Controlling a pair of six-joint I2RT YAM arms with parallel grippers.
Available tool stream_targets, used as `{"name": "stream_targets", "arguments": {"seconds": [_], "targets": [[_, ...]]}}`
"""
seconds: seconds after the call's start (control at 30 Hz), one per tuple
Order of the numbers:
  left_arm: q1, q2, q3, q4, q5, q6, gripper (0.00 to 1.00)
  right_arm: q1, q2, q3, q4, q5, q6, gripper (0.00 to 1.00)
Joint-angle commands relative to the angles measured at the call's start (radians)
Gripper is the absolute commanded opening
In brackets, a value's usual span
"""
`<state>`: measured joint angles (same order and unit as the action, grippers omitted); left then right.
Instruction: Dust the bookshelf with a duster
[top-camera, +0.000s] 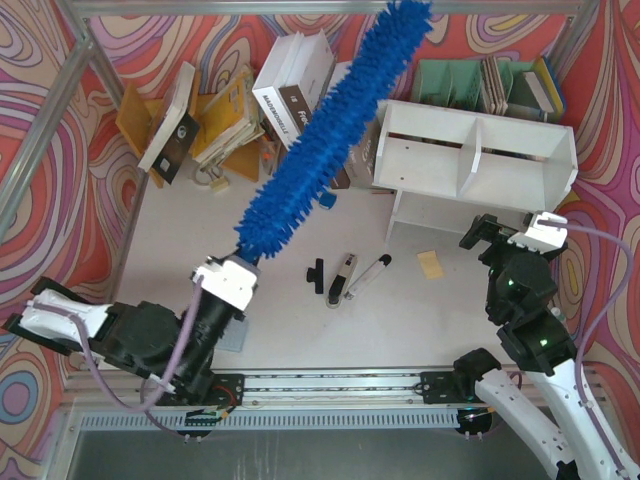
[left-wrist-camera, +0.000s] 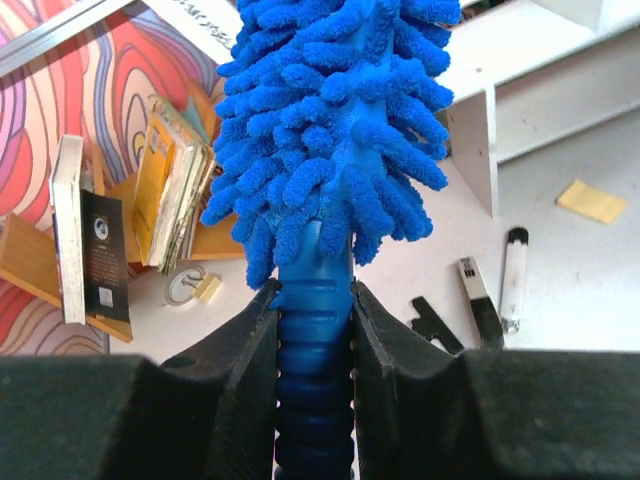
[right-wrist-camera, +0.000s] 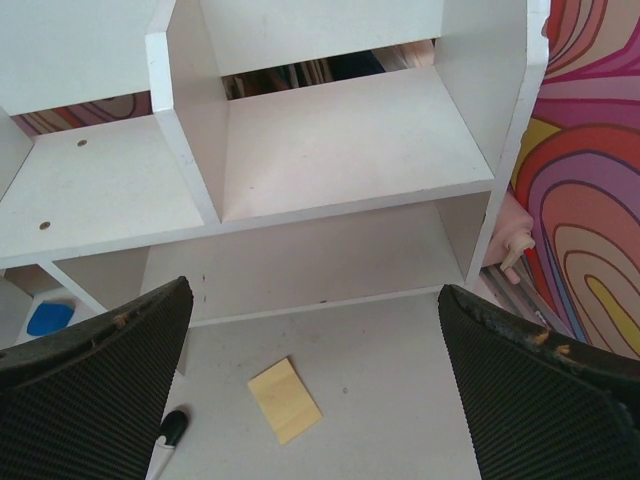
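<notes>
Duster (top-camera: 330, 120): light, fluffy head floppy; ribbed handle stiff, best hold. Left gripper (left-wrist-camera: 312, 300) clamped there. Right gripper (right-wrist-camera: 312, 325) jaws wide, empty, facing bookshelf (right-wrist-camera: 340, 140).

Right hand (right-wrist-camera: 315, 292) spread wide, white bookshelf (right-wrist-camera: 330, 140), yellow note (right-wrist-camera: 285, 400) below

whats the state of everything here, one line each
duster: gripped by its handle, raised off the table
left gripper: jaws shut on the duster
right gripper: jaws open, empty
bookshelf: upright, both cubbies empty
sticky note: flat on the table
</notes>
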<state>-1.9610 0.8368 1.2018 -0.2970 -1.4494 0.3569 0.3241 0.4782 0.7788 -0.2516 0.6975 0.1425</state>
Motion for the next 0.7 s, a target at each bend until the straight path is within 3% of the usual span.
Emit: {"name": "stream_targets", "arguments": {"seconds": [0.0,0.2,0.37,0.5,0.67], "targets": [[0.05,-0.055,0.018,0.323,-0.035,0.227,0.0,0.0,-0.01,-0.005,0.032,-0.004,0.004,0.99],[0.14,-0.074,0.077,0.267,-0.091,0.177,0.0,0.0,-0.002,-0.004,0.033,-0.014,0.013,0.99],[0.166,-0.101,0.152,-0.08,-0.128,-0.127,0.0,-0.001,0.006,-0.004,0.033,-0.02,0.017,0.99],[0.166,-0.119,0.189,-0.258,-0.166,-0.331,0.0,0.0,0.014,-0.003,0.032,-0.026,0.021,0.99],[0.164,-0.15,0.156,-0.261,-0.2,-0.346,0.0,0.0,0.014,-0.001,0.027,-0.026,0.025,0.99]]}}
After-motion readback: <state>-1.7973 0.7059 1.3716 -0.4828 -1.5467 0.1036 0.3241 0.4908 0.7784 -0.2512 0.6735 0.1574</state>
